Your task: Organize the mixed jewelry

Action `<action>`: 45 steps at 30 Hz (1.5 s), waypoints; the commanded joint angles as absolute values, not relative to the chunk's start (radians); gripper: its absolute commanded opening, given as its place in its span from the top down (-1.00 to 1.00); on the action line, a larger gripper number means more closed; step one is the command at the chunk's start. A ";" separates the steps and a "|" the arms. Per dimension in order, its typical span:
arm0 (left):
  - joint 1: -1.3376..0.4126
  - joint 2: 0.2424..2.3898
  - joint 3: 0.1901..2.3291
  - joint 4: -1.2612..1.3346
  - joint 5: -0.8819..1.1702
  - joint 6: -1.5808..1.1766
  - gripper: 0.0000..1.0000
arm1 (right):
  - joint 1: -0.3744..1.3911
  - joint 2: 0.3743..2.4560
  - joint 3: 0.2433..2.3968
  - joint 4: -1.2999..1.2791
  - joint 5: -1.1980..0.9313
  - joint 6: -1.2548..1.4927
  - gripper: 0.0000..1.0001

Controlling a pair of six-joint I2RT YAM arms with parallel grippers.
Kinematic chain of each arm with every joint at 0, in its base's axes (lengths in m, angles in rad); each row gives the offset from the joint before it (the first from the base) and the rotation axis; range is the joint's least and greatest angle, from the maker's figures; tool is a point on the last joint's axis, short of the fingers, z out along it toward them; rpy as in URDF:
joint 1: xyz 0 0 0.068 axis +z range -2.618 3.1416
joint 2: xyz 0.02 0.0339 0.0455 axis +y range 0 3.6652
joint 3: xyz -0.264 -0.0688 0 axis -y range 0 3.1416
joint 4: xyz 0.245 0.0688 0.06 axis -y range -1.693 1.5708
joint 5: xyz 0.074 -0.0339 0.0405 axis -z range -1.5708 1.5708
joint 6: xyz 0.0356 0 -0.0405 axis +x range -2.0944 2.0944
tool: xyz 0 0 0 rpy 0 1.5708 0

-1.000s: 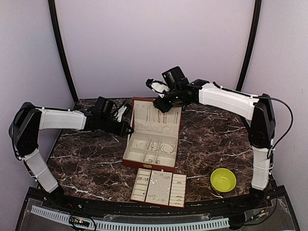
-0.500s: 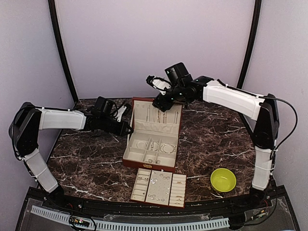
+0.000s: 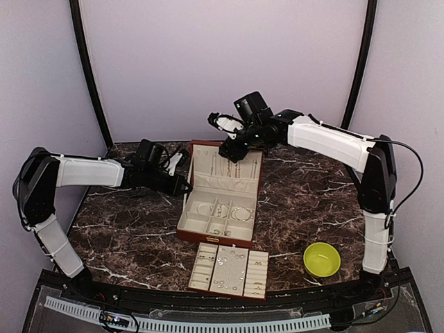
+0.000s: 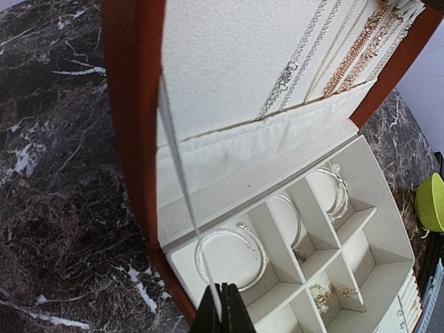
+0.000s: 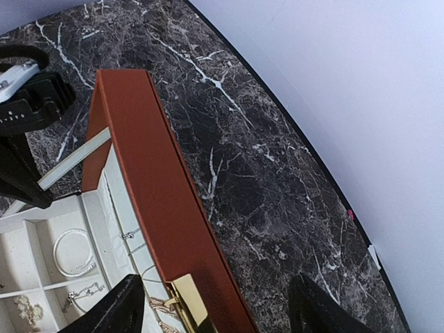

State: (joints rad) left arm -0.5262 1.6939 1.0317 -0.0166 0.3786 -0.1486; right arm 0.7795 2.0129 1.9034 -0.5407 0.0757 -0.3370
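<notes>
The reddish-brown box stands open mid-table, chains hanging in its cream lid and a silvery bangle in a compartment. The mixed jewelry lies as tiny silvery pieces on the cream tray in front of the box. My left gripper is at the box's left side, shut on the thin white lid strap. My right gripper is open over the lid's top edge, one finger on each side of it, next to the gold clasp.
A yellow-green bowl sits at the front right of the dark marble table. Curved black poles and pale walls close the back. The left arm lies low across the table's left side.
The right gripper shifted slightly above the lid's top edge, up and then back to the left. The left arm and the box have not moved.
</notes>
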 commanded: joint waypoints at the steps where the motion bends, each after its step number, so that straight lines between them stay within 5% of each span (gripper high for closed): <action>1: -0.525 1.655 1.048 -0.033 0.387 -0.132 1.00 | 0.779 2.052 1.948 -0.558 0.100 -0.350 -0.42; 36: -0.526 1.646 1.046 -0.033 0.391 -0.133 1.00 | 0.779 2.098 1.960 -0.504 0.234 -0.323 0.14; 41: -0.525 1.637 1.043 -0.027 0.370 -0.140 1.00 | 0.779 2.068 1.956 -0.491 0.214 -0.313 -0.03; 45: -0.525 1.621 1.039 -0.018 0.351 -0.145 0.89 | 0.779 2.019 1.962 -0.494 0.178 -0.288 -0.40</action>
State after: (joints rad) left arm -0.5243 1.6848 1.0317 -0.0040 0.3618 -0.1429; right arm 0.7826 2.0705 1.9522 -0.5625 0.1631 -0.3344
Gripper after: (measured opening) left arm 0.010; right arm 0.611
